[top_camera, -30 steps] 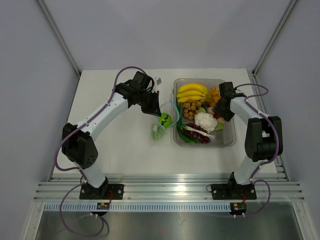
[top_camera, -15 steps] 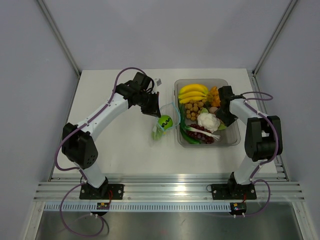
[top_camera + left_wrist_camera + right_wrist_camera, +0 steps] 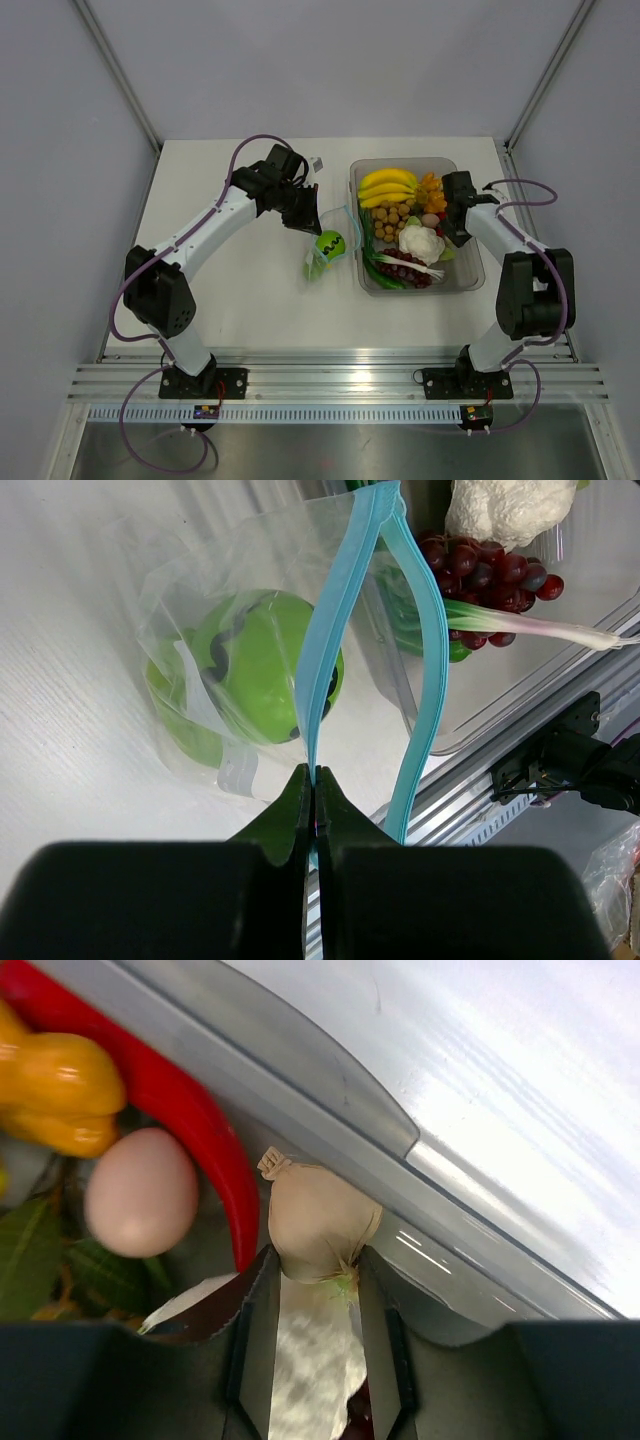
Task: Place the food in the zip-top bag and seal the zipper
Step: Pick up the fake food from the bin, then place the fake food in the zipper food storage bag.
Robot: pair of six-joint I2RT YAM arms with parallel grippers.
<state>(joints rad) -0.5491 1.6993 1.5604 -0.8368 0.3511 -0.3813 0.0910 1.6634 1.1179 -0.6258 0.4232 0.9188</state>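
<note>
Just left of the clear tub, the zip-top bag lies on the white table, and you can see the green round piece already inside it, low in the pouch. Your left gripper is pinched fully together on one lip of the zipper. The other lip bows away toward the tub, so the mouth gapes open and unsealed. Look into the tub from above and you find it crowded: bananas at the far end, orange pieces beside them, a cluster of small brown balls nearer the middle, then the cauliflower and dark red grapes toward the near end, with green stalks along the left wall. Your right gripper reaches down by the tub's right wall, its jaws partly closed with a pale beige bulb-shaped piece between them, both fingers against its sides. Close by that piece lie a red chilli, touching it on one side, and a pink egg-shaped piece just beyond the chilli, over dark green leaves.
</note>
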